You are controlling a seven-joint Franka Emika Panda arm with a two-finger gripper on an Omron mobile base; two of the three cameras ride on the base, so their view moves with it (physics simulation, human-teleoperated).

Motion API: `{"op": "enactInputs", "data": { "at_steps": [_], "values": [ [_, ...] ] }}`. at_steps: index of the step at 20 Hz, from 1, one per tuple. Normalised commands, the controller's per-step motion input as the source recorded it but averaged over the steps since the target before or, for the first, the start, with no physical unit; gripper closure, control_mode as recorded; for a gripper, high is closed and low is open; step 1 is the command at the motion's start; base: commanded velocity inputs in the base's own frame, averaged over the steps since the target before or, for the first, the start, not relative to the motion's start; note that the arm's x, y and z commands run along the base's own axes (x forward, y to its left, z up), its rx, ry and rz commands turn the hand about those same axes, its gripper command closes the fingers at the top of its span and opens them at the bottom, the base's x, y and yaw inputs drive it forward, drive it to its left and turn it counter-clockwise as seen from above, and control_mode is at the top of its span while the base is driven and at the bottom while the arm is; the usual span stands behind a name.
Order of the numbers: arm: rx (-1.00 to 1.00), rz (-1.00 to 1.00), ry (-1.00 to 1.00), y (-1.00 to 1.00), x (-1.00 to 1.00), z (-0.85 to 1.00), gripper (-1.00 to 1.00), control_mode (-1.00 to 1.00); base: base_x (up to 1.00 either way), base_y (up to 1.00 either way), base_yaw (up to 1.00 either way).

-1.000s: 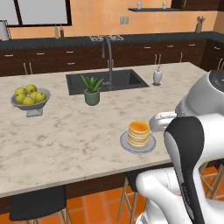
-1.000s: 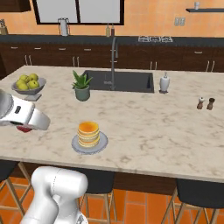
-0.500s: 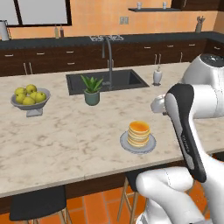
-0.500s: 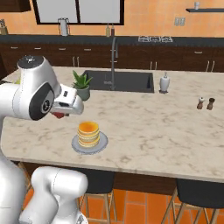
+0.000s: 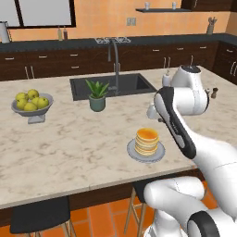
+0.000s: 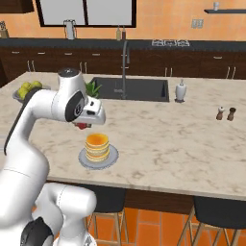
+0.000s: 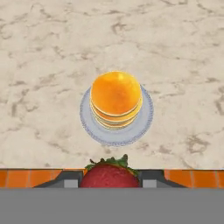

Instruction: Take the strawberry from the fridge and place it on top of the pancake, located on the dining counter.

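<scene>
My gripper (image 7: 110,180) is shut on the strawberry (image 7: 109,173), whose red body and green leaves fill the gap between the finger tips. In the right base view the gripper (image 6: 83,126) hangs above the dining counter (image 6: 168,144), a little left of the pancake and nearer the front edge. The pancake (image 7: 116,98) is a short golden stack with an orange top on a round grey plate (image 7: 146,118), lying below and ahead of the hand. The left base view shows the pancake (image 5: 146,140) near the counter's front edge, beside my white forearm. The fridge is out of view.
On the counter stand a grey bowl of yellow-green fruit (image 5: 31,102), a potted plant (image 5: 97,95), the dark sink (image 5: 111,85) with its tall faucet (image 5: 114,60), a soap dispenser (image 6: 180,90) and two shakers (image 6: 226,113). Stools (image 5: 39,215) stand below the front edge.
The arm has swung up from the counter's edge and in over the counter, carrying the strawberry to just beside the pancake. The gripper has stayed shut.
</scene>
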Motion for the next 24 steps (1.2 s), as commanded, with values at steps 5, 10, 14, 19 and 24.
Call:
{"op": "enactInputs", "data": {
  "at_steps": [5, 10, 14, 19, 24],
  "values": [
    [-0.14, 0.0, 0.04, 0.0, 1.0, -0.64, 1.0, -1.0, 0.0, 0.0, 0.0],
    [-0.01, -0.01, -0.04, 0.0, 0.86, -0.45, 1.0, -1.0, 0.0, 0.0, 0.0],
    [0.14, 0.0, 0.15, 0.0, 0.4, -0.19, 1.0, -1.0, 0.0, 0.0, 0.0],
    [0.07, -0.01, 0.07, 0.07, -0.1, -0.19, 1.0, -1.0, 0.0, 0.0, 0.0],
    [0.0, -0.05, 0.0, 0.03, -0.23, -0.25, 1.0, -1.0, 0.0, 0.0, 0.0]
  ]
}}
